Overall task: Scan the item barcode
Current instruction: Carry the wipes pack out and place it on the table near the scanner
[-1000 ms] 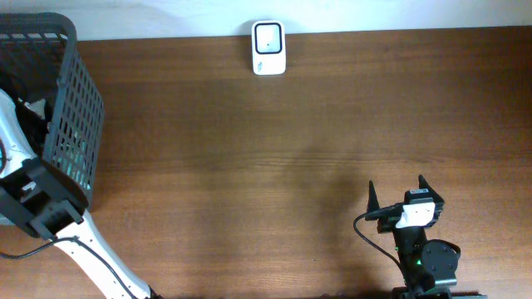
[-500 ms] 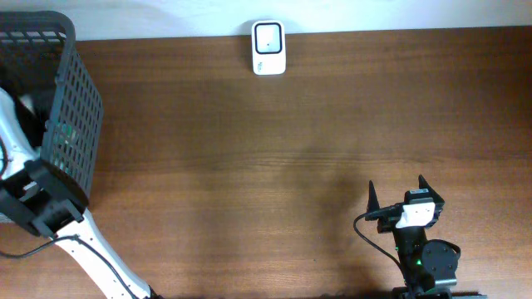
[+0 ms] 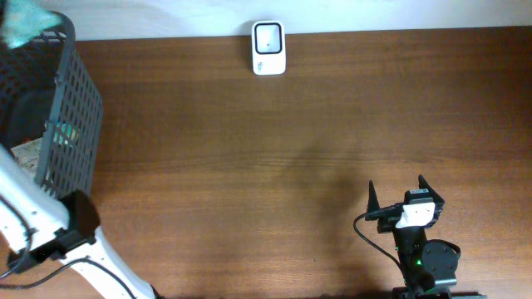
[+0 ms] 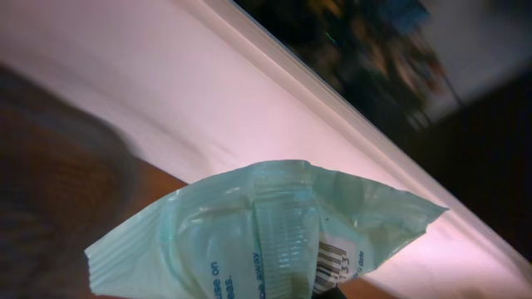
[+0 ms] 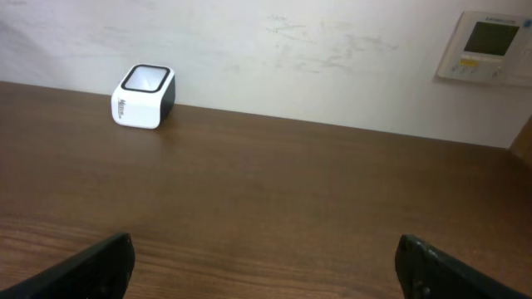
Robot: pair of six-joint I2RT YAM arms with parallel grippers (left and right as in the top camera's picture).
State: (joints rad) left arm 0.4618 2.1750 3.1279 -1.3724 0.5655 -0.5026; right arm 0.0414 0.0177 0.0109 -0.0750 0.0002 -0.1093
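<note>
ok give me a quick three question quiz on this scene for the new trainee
1. True or false: the right gripper is holding the packet.
2. Where does the scanner sit? A) at the far edge of the table B) between the right gripper's fingers C) in the middle of the table
3. What printed mark on the pale green packet shows in the left wrist view?
Key: 1 false, its jaws stand open and empty. 2 A. 3 a barcode.
</note>
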